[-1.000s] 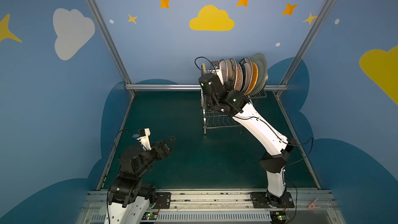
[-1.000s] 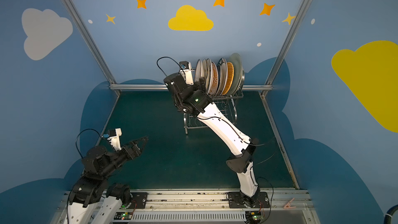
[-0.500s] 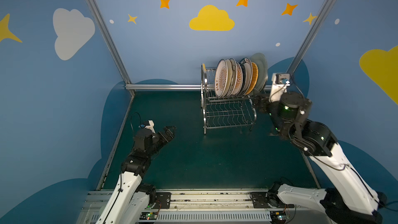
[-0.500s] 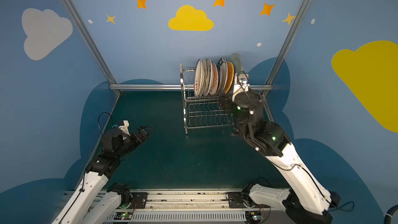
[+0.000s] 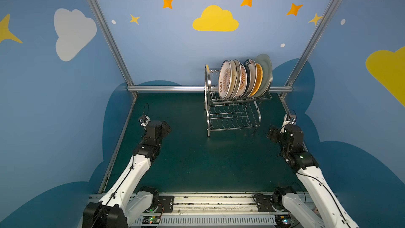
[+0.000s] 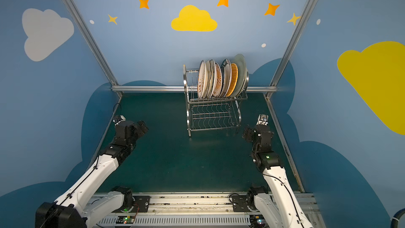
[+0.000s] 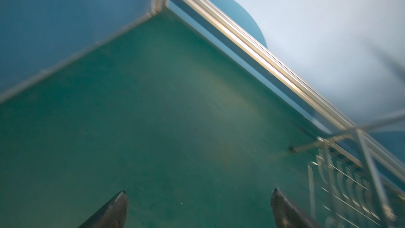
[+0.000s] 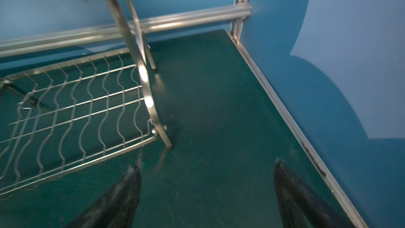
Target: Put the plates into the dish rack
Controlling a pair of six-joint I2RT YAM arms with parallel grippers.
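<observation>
Both arms have shifted. The right arm (image 5: 291, 143), a second ago raised to the plates (image 5: 228, 80) at the rack's (image 5: 206, 106) upper tier (image 5: 241, 99), has swung round the rack's pale-green end. It now sits low, just in front of the rack's near leg on that side. The left arm (image 5: 153, 137) has unfolded forward and is well apart from the rack, off its bare-slot end.

Right jaws are apart with nothing between them, as the right wrist view shows. Left jaws are likewise apart and empty, though that wrist view is badly smeared.

The loading looks finished. In both top views the plates stand on edge in the upper tier, packed close and overlapping, so an exact count is hard to make. No plate shows on the table (image 5: 197, 161), and the lower shelf (image 5: 232, 117) is bare. What seems left is only for the arms to settle.

The plates are glossy glazed rounds. At the rack's near end is a white one with an orange sunburst, further along a dark one and a yellow woven-look one, and last a taller pale green one. The rack is bright polished steel wire with curved strap end frames and a shelf of wavy rods over straight cross rods. The table is matt dark green and faintly scuffed.
</observation>
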